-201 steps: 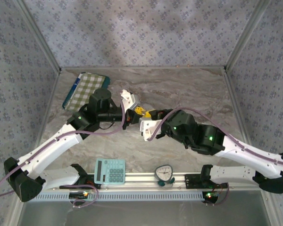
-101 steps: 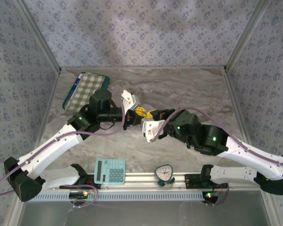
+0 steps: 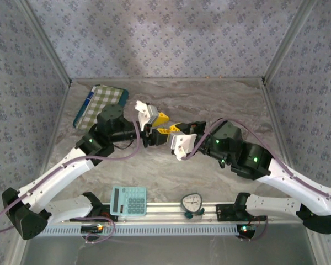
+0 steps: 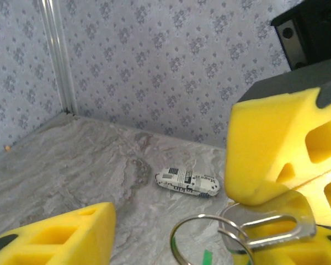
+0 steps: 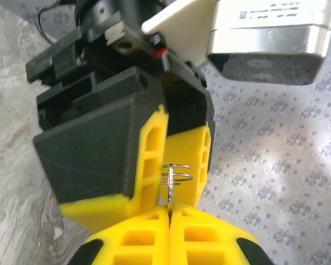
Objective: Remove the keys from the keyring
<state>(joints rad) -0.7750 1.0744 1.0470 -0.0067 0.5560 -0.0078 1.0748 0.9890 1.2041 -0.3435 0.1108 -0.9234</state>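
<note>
My two grippers meet above the middle of the marble table [image 3: 220, 99]. The right gripper [image 3: 170, 131] [image 5: 170, 208] is shut on the flat silver head of the keys [image 4: 276, 229], which stands edge-on between its yellow pads. The wire keyring [image 4: 201, 218] [image 5: 176, 175] hangs from that head, between the two yellow fingers of my left gripper [image 3: 159, 122] [image 4: 176, 215]. That gripper is open, one finger [image 4: 60, 234] well left of the ring and the other [image 4: 276, 143] just right of it. A tiny bright-green bit [image 4: 208, 256] shows through the ring.
A printed oblong case [image 4: 187, 182] lies on the table beyond the ring. A green checked pouch [image 3: 99, 105] sits at the back left. A teal calculator [image 3: 128, 200] and a round dial [image 3: 192, 203] rest by the front rail. Patterned walls enclose three sides.
Both grippers have risen a little together. The right arm has lifted and shifted slightly right and the left wrist has swung a little left. The right gripper's hold is unchanged.
</note>
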